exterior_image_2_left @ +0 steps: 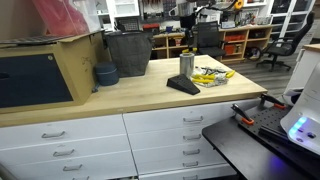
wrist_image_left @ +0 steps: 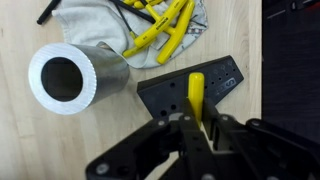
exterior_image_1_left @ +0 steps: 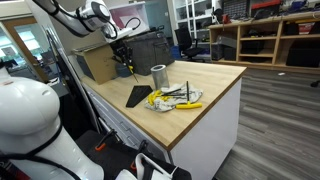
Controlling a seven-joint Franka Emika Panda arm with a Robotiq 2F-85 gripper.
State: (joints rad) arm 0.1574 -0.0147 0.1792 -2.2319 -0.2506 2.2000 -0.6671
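The gripper (wrist_image_left: 198, 125) is closed on a yellow-handled tool (wrist_image_left: 196, 92) and holds it in the air above the wooden counter (exterior_image_1_left: 205, 80). In the wrist view the two fingers (wrist_image_left: 182, 130) press the handle from both sides. It is perhaps a T-handle hex key, but the working end is hidden behind the fingers.

Directly under the tool lies a black holder plate (wrist_image_left: 170, 90) with small holes, flat on the counter near its front edge, the edge above the drawers. Just beside the plate, further from that edge, stands an upright metal cup (wrist_image_left: 70, 78), open at the top and apart from the plate.

Next to the cup and the plate, toward the free end of the counter, a grey cloth (wrist_image_left: 95, 20) is spread, and several yellow-handled tools (wrist_image_left: 165, 25) lie on it.

In an exterior view a dark basket (exterior_image_2_left: 128, 52) and a blue bowl (exterior_image_2_left: 106, 73) stand near the back edge.
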